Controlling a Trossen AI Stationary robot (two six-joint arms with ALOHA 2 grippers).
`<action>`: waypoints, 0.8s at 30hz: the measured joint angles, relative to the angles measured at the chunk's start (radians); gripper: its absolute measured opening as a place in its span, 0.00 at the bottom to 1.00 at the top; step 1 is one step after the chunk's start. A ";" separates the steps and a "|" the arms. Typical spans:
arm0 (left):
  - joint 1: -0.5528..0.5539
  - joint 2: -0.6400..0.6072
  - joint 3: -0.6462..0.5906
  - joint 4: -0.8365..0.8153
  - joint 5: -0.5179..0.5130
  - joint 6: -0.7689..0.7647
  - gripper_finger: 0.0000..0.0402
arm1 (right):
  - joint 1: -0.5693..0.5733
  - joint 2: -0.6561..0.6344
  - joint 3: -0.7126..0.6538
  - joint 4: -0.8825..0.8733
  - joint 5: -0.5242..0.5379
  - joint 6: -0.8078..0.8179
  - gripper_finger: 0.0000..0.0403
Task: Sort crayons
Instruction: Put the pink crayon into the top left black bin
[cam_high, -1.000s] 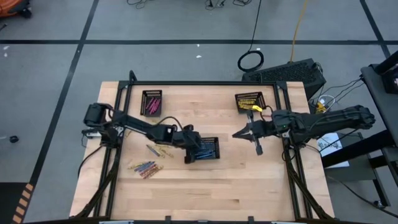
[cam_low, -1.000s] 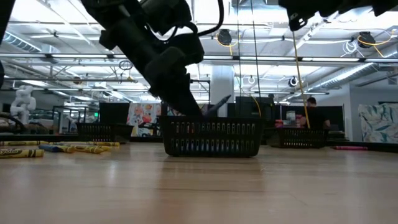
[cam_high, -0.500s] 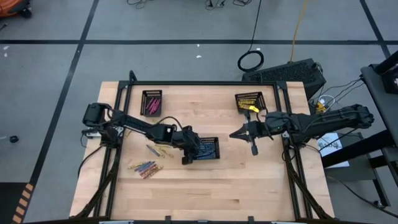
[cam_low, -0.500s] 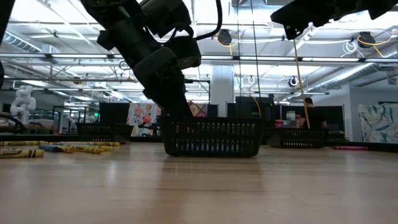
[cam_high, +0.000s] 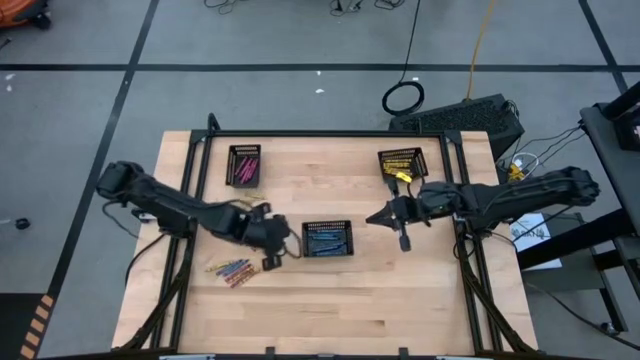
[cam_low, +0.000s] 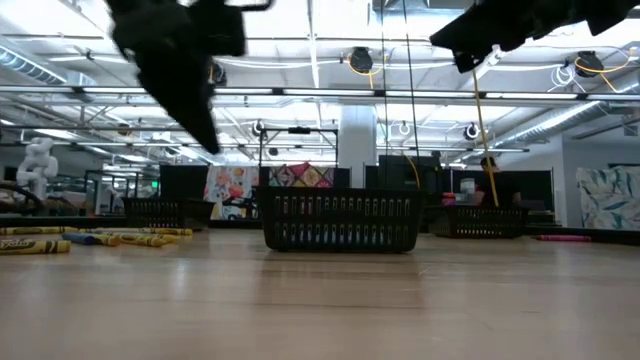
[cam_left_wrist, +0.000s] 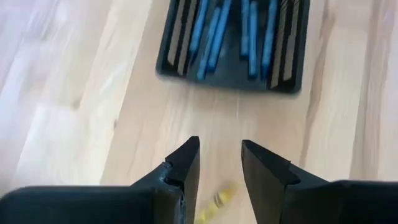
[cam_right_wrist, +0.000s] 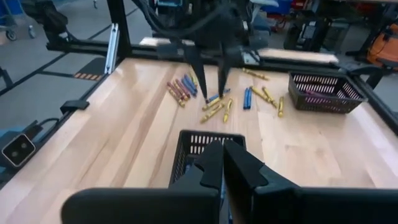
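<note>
Several blue crayons (cam_left_wrist: 214, 34) lie in the middle black mesh tray (cam_high: 327, 239). Loose crayons in blue, yellow and orange-red (cam_high: 235, 269) lie on the table left of it and also show in the right wrist view (cam_right_wrist: 214, 102). My left gripper (cam_left_wrist: 221, 155) is open and empty above the table, just left of the middle tray (cam_left_wrist: 169, 59), with a yellow crayon (cam_left_wrist: 214, 200) below it. My right gripper (cam_right_wrist: 222, 152) is shut, above the table right of the tray; I see nothing between its fingers.
A black tray with pink crayons (cam_high: 243, 163) stands at the far left. A black tray with yellow crayons (cam_high: 400, 162) stands at the far right. Bare wood lies along the near half of the table (cam_high: 330, 310).
My left gripper has drawn back from the left end of the middle tray toward the table's left edge and has risen. A thin stick that showed at its fingertips over the tray is no longer there. My right gripper has drifted slightly toward the table's left.
</note>
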 joint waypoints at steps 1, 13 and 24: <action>-0.026 -0.011 -0.003 -0.035 -0.016 -0.050 0.29 | 0.000 0.009 0.000 0.000 0.000 0.000 0.00; -0.320 -0.032 -0.016 -0.542 -0.052 -0.883 0.29 | 0.000 0.070 0.000 0.058 0.000 -0.017 0.00; -0.579 -0.031 -0.028 -0.487 0.058 -1.309 0.29 | 0.000 0.068 0.000 0.052 0.000 -0.047 0.00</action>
